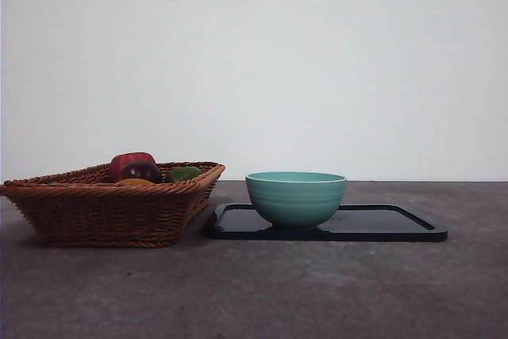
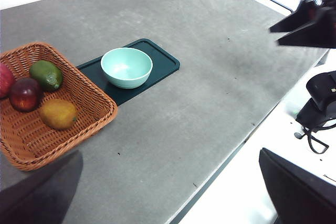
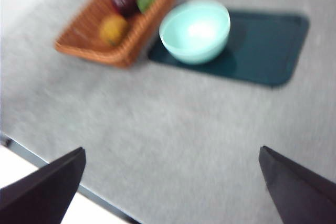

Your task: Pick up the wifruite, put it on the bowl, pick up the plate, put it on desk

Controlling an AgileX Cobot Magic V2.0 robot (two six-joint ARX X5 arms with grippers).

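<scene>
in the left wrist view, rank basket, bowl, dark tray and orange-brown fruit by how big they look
1. Wicker basket, though it lies nearest the camera.
2. Dark tray, partly hidden under the bowl.
3. Mint-green bowl.
4. Orange-brown fruit, clearly smallest.

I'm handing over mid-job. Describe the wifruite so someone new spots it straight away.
Find the brown woven wicker basket beside the dark rectangular tray carrying the mint-green ceramic bowl. Four fruits lie inside the basket. The wifruite is the round, dull orange-brown one, unlike the dark red-purple, green and red fruits beside it.
</scene>
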